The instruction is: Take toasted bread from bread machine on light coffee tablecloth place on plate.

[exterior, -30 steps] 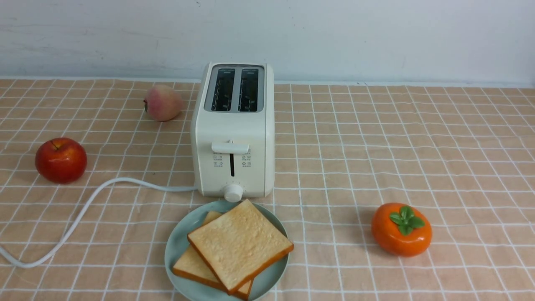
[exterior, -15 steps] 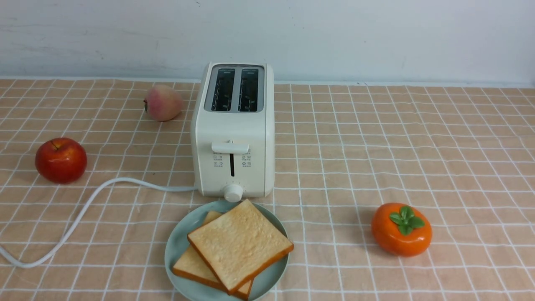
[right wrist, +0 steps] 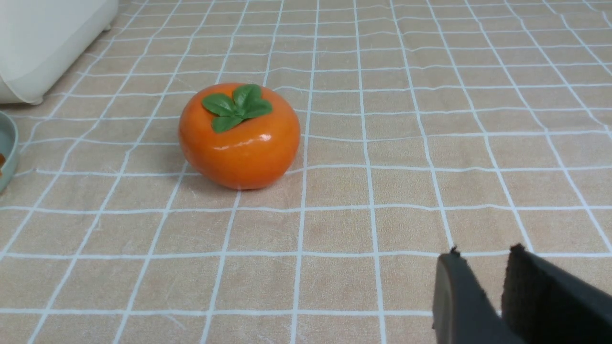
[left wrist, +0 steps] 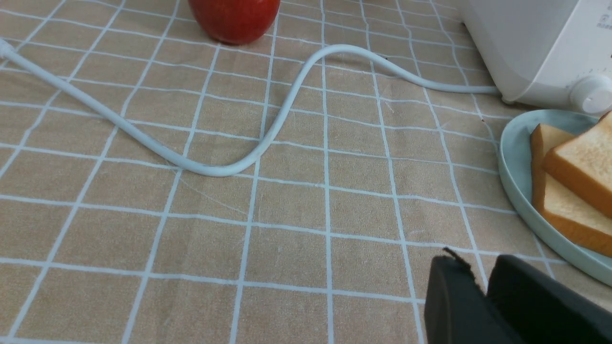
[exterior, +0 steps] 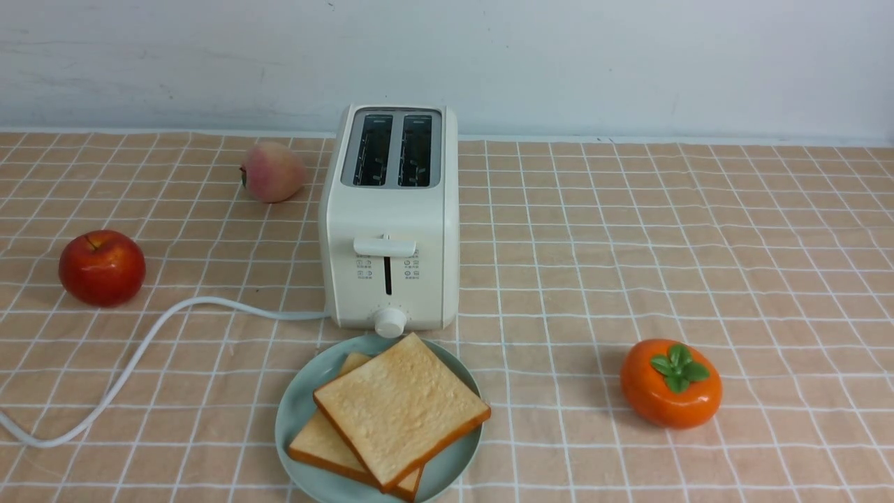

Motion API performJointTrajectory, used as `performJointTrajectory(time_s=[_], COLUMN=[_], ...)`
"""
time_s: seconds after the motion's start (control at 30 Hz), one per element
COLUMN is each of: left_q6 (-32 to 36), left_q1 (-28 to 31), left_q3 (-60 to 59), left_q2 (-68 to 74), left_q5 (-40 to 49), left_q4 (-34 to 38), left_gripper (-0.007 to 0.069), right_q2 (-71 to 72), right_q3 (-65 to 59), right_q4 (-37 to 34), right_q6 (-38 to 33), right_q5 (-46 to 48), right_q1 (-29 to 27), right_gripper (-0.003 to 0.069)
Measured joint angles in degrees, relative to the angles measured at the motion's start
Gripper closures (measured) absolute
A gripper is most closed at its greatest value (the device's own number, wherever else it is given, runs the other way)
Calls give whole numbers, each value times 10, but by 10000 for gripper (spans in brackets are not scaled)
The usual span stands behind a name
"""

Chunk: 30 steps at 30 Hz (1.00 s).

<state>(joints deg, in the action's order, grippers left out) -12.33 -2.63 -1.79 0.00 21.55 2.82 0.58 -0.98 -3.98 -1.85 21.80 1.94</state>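
Observation:
Two slices of toasted bread lie stacked on the pale teal plate, the top slice crosswise over the lower one. Just behind the plate stands the cream bread machine; both its slots look dark and empty. All of this rests on the light coffee tablecloth. Neither arm shows in the front view. My left gripper hovers low over the cloth beside the plate's rim, its fingertips slightly apart and holding nothing. My right gripper is narrowly open and empty over bare cloth.
The toaster's white cord snakes across the cloth to the left. A red apple sits at the left and a peach behind the toaster's left side. An orange persimmon sits at the right, ahead of the right gripper.

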Motion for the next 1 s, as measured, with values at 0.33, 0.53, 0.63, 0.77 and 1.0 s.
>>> performJointTrajectory(time_s=[0.33, 0.53, 0.63, 0.77, 1.0], left_q6=[0, 0, 0, 0, 0], left_q1=[0, 0, 0, 0, 0], left_q3=[0, 0, 0, 0, 0], left_q2=[0, 0, 0, 0, 0], left_q5=[0, 0, 0, 0, 0], left_q4=[0, 0, 0, 0, 0], left_gripper=[507, 500, 498, 497, 495], right_q2=[0, 0, 0, 0, 0], right_q3=[0, 0, 0, 0, 0], right_q4=[0, 0, 0, 0, 0], right_q6=[0, 0, 0, 0, 0], right_q5=[0, 0, 0, 0, 0], right_q1=[0, 0, 0, 0, 0], right_gripper=[479, 474, 469, 462, 452])
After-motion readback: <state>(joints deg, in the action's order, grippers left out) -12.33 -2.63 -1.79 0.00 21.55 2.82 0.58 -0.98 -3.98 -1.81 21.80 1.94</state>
